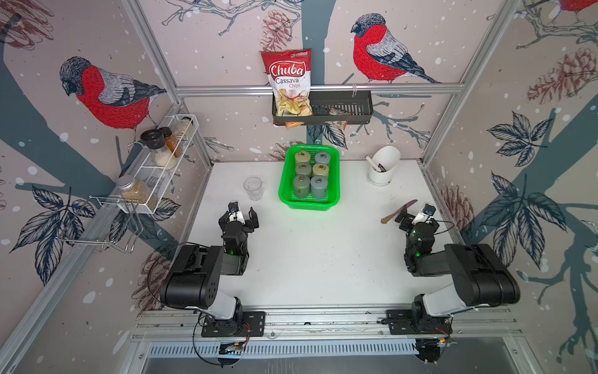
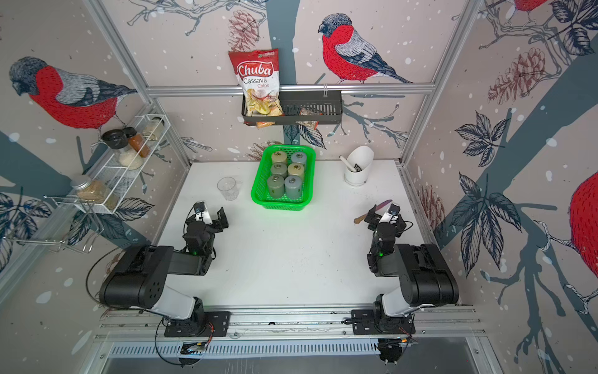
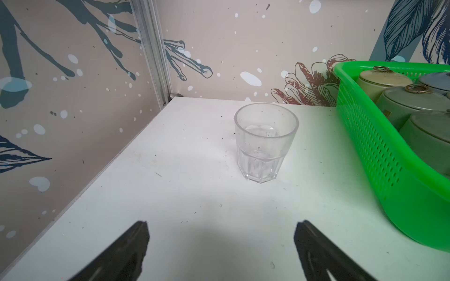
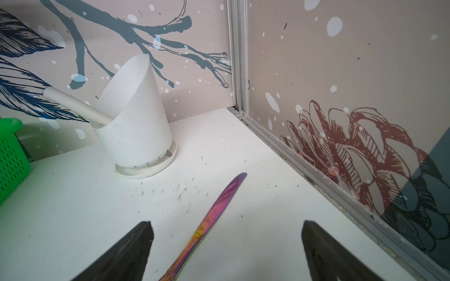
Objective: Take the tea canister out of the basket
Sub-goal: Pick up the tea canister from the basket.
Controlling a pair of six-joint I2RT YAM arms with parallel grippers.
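- The left gripper (image 3: 221,226) has its jaws spread wide and empty, low over the table (image 3: 170,194), facing a clear glass (image 3: 265,141).
- The right gripper (image 4: 226,225) is equally spread, holding nothing. An iridescent knife (image 4: 219,206) lies on the table below the gap, apparently untouched, though contact is hard to judge.
- Beyond both, the basket (image 1: 309,204) sits at the table's back centre with six tea canisters (image 1: 318,187) upright inside, packed in two rows.
- By my reading the task is at its start: no canister is out, and neither gripper is over the basket.
- Next, an arm must reach over the rim and descend on a near canister; tight neighbours leave little finger room.
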